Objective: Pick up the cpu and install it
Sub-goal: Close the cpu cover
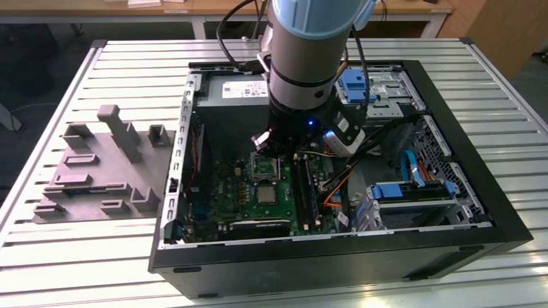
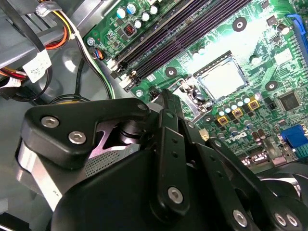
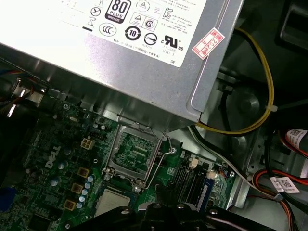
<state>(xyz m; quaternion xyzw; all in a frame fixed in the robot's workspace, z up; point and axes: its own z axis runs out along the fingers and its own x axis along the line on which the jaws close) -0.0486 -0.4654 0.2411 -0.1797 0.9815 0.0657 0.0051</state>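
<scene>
On the exterior view's left, a grey moulded fixture block with upright posts (image 1: 99,168) lies on the slatted metal table (image 1: 51,256). Beside it stands an open black computer case (image 1: 342,256) with a green motherboard (image 1: 224,192) inside and a grey metal power supply box with a white label (image 1: 233,90) at the back. The cpu (image 1: 267,195), a thin square chip with a pale silvery top, lies flat in its socket on the board and shows in both wrist views (image 2: 222,79) (image 3: 112,202). Its metal retaining frame (image 3: 132,154) is flipped open just beside it. The black gripper (image 2: 166,103) on the grey and blue arm (image 1: 299,70) hangs above the board near the socket, apart from the chip. It is closed. Blue-tabbed drive bays (image 1: 409,191) sit at the exterior view's right.
</scene>
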